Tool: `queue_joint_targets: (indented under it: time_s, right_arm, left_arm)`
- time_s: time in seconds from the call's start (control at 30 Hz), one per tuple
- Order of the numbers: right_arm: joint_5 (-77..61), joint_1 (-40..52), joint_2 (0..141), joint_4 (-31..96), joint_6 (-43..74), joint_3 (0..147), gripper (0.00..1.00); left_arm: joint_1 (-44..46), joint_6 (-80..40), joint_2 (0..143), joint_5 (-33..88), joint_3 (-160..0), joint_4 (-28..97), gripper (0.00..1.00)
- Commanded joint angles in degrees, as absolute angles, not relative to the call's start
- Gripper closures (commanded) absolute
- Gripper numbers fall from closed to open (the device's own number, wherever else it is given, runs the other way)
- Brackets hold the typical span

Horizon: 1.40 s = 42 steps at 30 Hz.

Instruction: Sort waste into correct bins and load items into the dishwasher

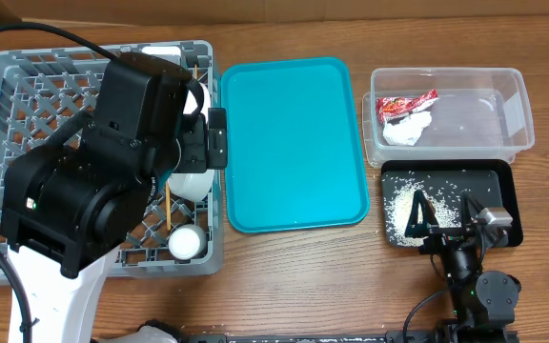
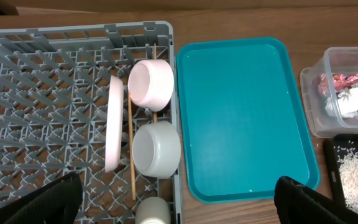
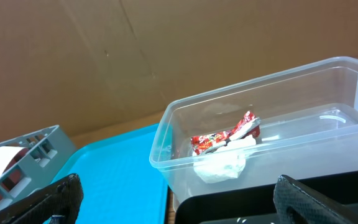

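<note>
The grey dish rack (image 1: pixel 27 105) holds a pale pink plate on edge (image 2: pixel 114 124), a pale pink bowl, a white bowl (image 2: pixel 150 83) (image 2: pixel 156 149), a small cup (image 2: pixel 153 211) and wooden chopsticks (image 2: pixel 131 155). My left gripper (image 2: pixel 179 202) is open and empty above the rack's right side. The clear tub (image 1: pixel 503 105) holds the red-and-white wrapper (image 1: pixel 405 102) and the white tissue (image 1: pixel 408 129); both also show in the right wrist view, wrapper (image 3: pixel 224 137) and tissue (image 3: pixel 221 167). The black tray (image 1: pixel 498 181) holds rice grains (image 1: pixel 403 205). My right gripper (image 1: pixel 441 221) is open and empty, low over the black tray.
A large teal tray (image 1: pixel 294 143) lies between the rack and the two bins, with nothing on it. The left arm's black body (image 1: pixel 103 162) covers much of the rack from above. A brown cardboard wall (image 3: pixel 166 56) stands behind the table.
</note>
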State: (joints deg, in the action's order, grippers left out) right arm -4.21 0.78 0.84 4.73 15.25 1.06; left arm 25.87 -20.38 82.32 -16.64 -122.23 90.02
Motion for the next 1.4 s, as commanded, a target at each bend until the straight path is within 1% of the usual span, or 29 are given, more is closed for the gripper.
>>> queue_joint_targets:
  time_s: [0.0,0.57,0.87,0.93,1.03,1.13,1.27,1.37]
  right_arm:
    - [-3.75,0.62,0.16,4.38,14.35,0.45,0.00]
    - [-3.73,0.62,0.16,4.38,14.35,0.45,0.00]
    - [-3.75,0.62,0.16,4.38,14.35,0.45,0.00]
    - [-3.75,0.62,0.16,4.38,14.35,0.45,0.00]
    - [-3.75,0.62,0.16,4.38,14.35,0.45,0.00]
    - [-3.75,0.62,0.16,4.38,14.35,0.45,0.00]
    - [-3.75,0.62,0.16,4.38,14.35,0.45,0.00]
    - [-3.73,0.62,0.16,4.38,14.35,0.45,0.00]
  left_arm:
    - [25.96,-20.34,82.50,-16.45,-122.37,89.95,0.00]
    - [25.96,-20.29,82.50,-16.69,-122.37,89.91,0.00]
    - [25.28,-17.74,81.62,-17.34,-120.33,89.38,0.00]
    - [24.03,-17.76,79.81,-17.28,-117.38,85.41,0.00]
    - [21.28,-17.69,74.08,-15.84,-107.77,74.87,0.00]
    - [17.76,-14.87,66.24,-12.71,-94.15,62.59,0.00]
    - [13.76,-7.86,54.13,-7.51,-73.60,44.49,0.00]
    - [11.31,-4.03,45.21,-4.86,-60.47,33.87,0.00]
